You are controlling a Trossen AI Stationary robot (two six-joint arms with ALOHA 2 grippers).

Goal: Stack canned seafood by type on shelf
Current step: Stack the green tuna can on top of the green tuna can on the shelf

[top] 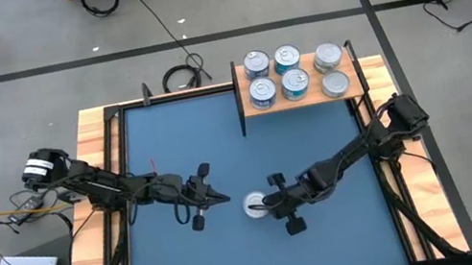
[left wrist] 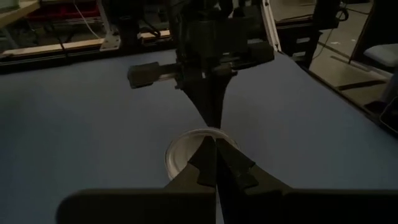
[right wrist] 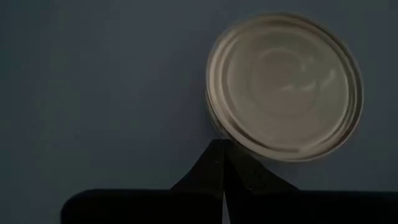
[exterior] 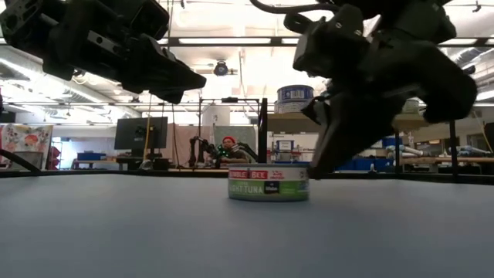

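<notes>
Seemingly touching, tin (top: 256,206), right tool (top: 265,205)

One tin (top: 256,206) sits flat and alone on the blue mat near the table's middle, silver top up, its side label green and white. Six more tins (top: 295,74) stand upright in two rows of three on the light wooden shelf (top: 303,99) at the table's far edge.

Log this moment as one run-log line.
right gripper: shut, beside lone tin on mat | left gripper: shut, nearby | shelf: six tins
</notes>
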